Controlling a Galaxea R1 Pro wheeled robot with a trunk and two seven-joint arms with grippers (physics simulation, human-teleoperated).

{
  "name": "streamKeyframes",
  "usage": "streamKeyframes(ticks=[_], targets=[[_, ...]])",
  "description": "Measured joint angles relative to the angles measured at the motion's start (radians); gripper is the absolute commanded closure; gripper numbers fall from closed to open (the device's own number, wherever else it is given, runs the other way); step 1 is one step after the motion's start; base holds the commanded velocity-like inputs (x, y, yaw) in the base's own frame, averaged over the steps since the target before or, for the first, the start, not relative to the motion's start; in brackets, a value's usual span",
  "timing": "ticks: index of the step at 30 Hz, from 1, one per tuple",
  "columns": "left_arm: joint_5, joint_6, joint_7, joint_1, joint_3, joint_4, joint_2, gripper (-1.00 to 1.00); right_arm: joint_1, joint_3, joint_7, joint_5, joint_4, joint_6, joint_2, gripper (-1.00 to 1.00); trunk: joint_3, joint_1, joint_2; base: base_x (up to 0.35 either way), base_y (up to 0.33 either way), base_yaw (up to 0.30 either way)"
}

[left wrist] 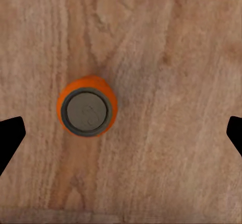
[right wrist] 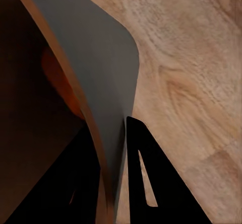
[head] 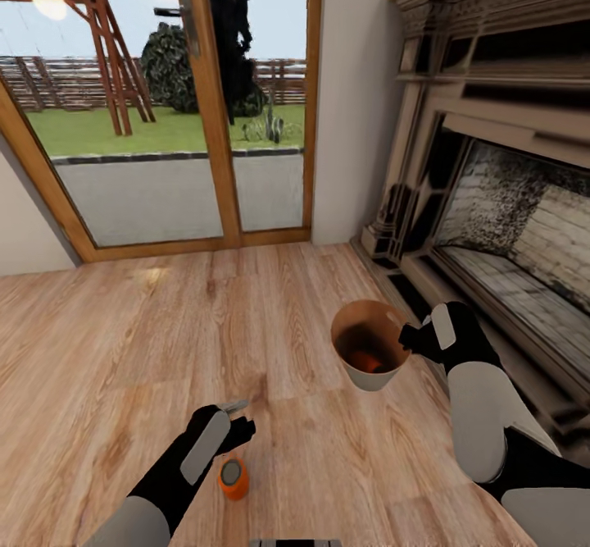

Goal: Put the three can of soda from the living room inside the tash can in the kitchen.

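— What is nearest to you?

— An orange soda can (head: 233, 478) stands upright on the wood floor (head: 123, 342), just below my left gripper (head: 233, 422). From the head I see its side and grey top; my left wrist camera looks straight down on the same can (left wrist: 87, 106), its round grey lid ringed in orange. There my left gripper's fingers (left wrist: 10, 138) sit wide apart at the two edges of the picture, clear of the can, so that gripper is spread and holding nothing.

— And your right side?

— My right gripper (head: 414, 339) pinches the rim of the trash can (head: 370, 344), which hangs tilted above the floor with its brown inside turned toward my head. Deep inside it I make out something orange (head: 366, 360), though not its shape. The right wrist camera shows what the head cannot: one dark finger (right wrist: 146, 178) on the grey outer wall (right wrist: 101, 83), the other inside, the wall pressed between them.

— Farther off?

— The fireplace (head: 508, 202) stands at my right, and wood-framed glass doors (head: 197, 104) ahead open onto a lawn (head: 147, 130) with a wooden swing frame (head: 102, 47).
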Motion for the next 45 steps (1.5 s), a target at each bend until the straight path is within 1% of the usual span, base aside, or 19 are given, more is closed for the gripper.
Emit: streamKeyframes(ticks=[2,3,4,5,7,10,12,17,21,22,25,29,31,35,37,39,41,42,45], targets=[[-0.011,-0.023,-0.035,-0.049,-0.001,0.117,-0.006,-1.00,-0.004,-0.001,0.002,-0.011,-0.001,0.000,0.001,1.00,-0.008,0.001,0.000,0.000,0.000,0.000],[-0.013,-0.045,-0.052,-0.066,-0.001,0.165,-0.008,-1.00,-0.006,-0.001,0.001,-0.007,-0.005,0.000,0.003,1.00,-0.012,0.001,-0.001,0.000,0.000,0.000],[-0.014,-0.054,-0.061,-0.073,-0.002,0.186,-0.008,-1.00,-0.007,-0.001,0.001,-0.004,-0.010,0.000,0.005,1.00,-0.015,0.002,-0.001,0.000,0.000,0.000],[-0.016,-0.073,-0.082,-0.085,-0.002,0.225,-0.009,-1.00,-0.009,-0.001,0.000,0.003,-0.023,0.000,0.010,1.00,-0.019,0.002,-0.001,0.000,0.000,0.000],[-0.018,-0.088,-0.096,-0.092,-0.003,0.252,-0.009,-1.00,-0.013,0.000,0.001,-0.011,-0.055,0.000,0.011,1.00,-0.027,0.003,-0.002,0.000,0.000,0.000],[-0.018,-0.096,-0.103,-0.096,-0.005,0.265,-0.009,-1.00,-0.014,0.003,0.002,-0.064,-0.066,0.000,0.006,1.00,-0.039,0.004,-0.002,0.000,0.000,0.000],[-0.019,-0.099,-0.105,-0.097,-0.006,0.269,-0.010,-1.00,-0.014,0.004,0.002,-0.083,-0.071,0.000,0.004,1.00,-0.046,0.005,-0.003,0.000,0.000,0.000],[-0.019,-0.102,-0.107,-0.098,-0.006,0.270,-0.010,-1.00,-0.018,0.005,0.000,-0.073,-0.085,0.000,0.007,1.00,-0.066,0.008,-0.004,0.000,0.000,0.000],[-0.019,-0.103,-0.108,-0.098,-0.012,0.270,-0.007,-1.00,-0.017,0.005,0.002,-0.099,-0.101,0.000,0.008,1.00,-0.081,0.009,-0.005,0.000,0.000,0.000],[-0.019,-0.103,-0.113,-0.099,-0.018,0.270,-0.005,-1.00,-0.017,0.005,0.001,-0.098,-0.103,0.000,0.007,1.00,-0.085,0.010,-0.005,0.000,0.000,0.000],[-0.020,-0.103,-0.128,-0.112,-0.024,0.274,-0.002,-1.00,-0.016,0.005,-0.001,-0.077,-0.105,0.000,0.008,1.00,-0.097,0.011,-0.006,0.000,0.000,0.000],[-0.020,-0.102,-0.138,-0.152,-0.027,0.306,0.002,-1.00,-0.015,0.006,0.001,-0.088,-0.107,0.000,0.005,1.00,-0.112,0.013,-0.007,0.000,0.000,0.000],[-0.021,-0.101,-0.142,-0.186,-0.028,0.346,0.001,-1.00,-0.014,0.006,0.003,-0.090,-0.119,0.000,0.006,1.00,-0.120,0.014,-0.007,0.000,0.000,0.000],[-0.059,-0.101,-0.175,-0.211,-0.028,0.385,-0.002,-1.00,-0.004,0.006,0.007,-0.088,-0.216,-0.004,0.008,1.00,-0.135,0.016,-0.008,0.000,0.000,0.000],[-0.074,-0.101,-0.187,-0.215,-0.027,0.391,-0.003,-1.00,0.001,0.007,0.005,-0.102,-0.266,0.000,0.009,1.00,-0.143,0.017,-0.009,0.000,0.000,0.000],[-0.080,-0.101,-0.192,-0.216,-0.027,0.394,-0.003,-1.00,0.006,0.007,0.005,-0.132,-0.286,0.000,0.010,1.00,-0.151,0.018,-0.009,0.000,0.000,0.000],[-0.082,-0.101,-0.194,-0.217,-0.027,0.395,-0.003,-1.00,0.007,0.008,0.006,-0.152,-0.294,0.000,0.011,1.00,-0.159,0.018,-0.010,0.000,0.000,0.000],[-0.084,-0.101,-0.196,-0.217,-0.027,0.395,-0.004,-1.00,0.008,0.008,0.006,-0.154,-0.298,0.000,0.011,1.00,-0.162,0.019,-0.010,0.000,0.000,0.000],[-0.084,-0.101,-0.197,-0.218,-0.027,0.396,-0.003,-1.00,0.009,0.008,0.004,-0.138,-0.301,0.000,0.011,1.00,-0.174,0.020,-0.011,0.000,0.000,0.000]])
